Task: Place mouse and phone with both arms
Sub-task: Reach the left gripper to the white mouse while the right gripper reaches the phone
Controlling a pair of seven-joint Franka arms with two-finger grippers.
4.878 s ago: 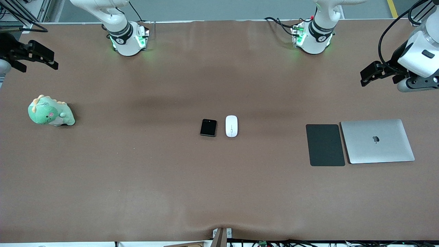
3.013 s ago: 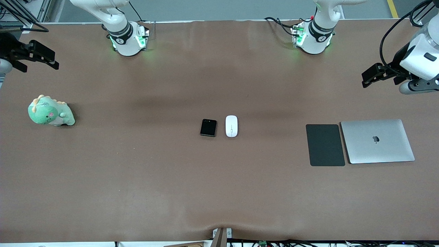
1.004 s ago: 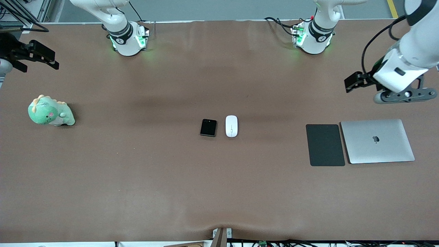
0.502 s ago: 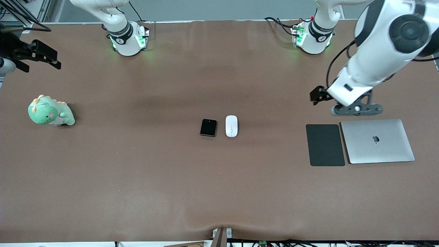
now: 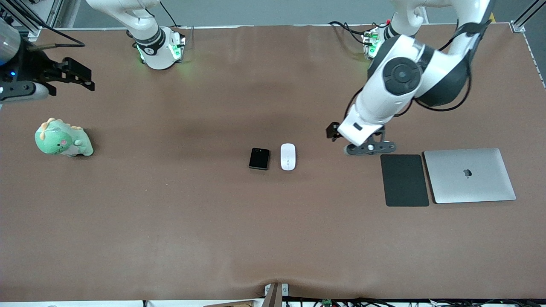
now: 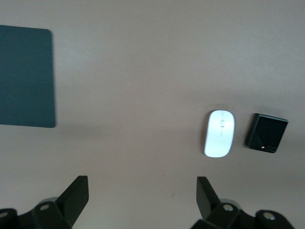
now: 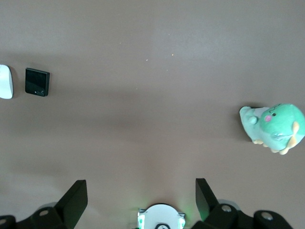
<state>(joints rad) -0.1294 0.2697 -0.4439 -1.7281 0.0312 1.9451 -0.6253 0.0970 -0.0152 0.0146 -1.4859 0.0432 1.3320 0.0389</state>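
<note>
The big brown table [image 5: 170, 238] is bare along the bottom of the front view. A bit higher, at the lower right of the frame, a dark grey pad [image 5: 404, 180] lies flat, and a shut silver laptop [image 5: 469, 175] lies just beside it, closer to the frame's right edge.

In the middle of the frame sit the two small things. The phone [image 5: 259, 158] is black and nearly square. The mouse [image 5: 288, 156] is white and oval. They lie side by side, very close, but I think a thin strip of table shows between them. The mouse is on the side toward the pad. Nothing is holding either one.

Up and to the right of the mouse, the left gripper [image 5: 332, 131] hangs over bare table, between the mouse and the pad. Its fingers [image 6: 75, 196] are spread wide apart with nothing in them. In the left wrist view the mouse [image 6: 219, 133], the phone [image 6: 267, 132] and a part of the pad [image 6: 26, 76] all show below it.

At the left edge of the frame a green toy dinosaur [image 5: 62, 138] sits on the table. It shows in the right wrist view too [image 7: 275, 127].

Above the toy, in the upper left of the frame, the right gripper [image 5: 87, 79] hangs in the air with its fingers [image 7: 74, 199] wide apart and empty
</note>
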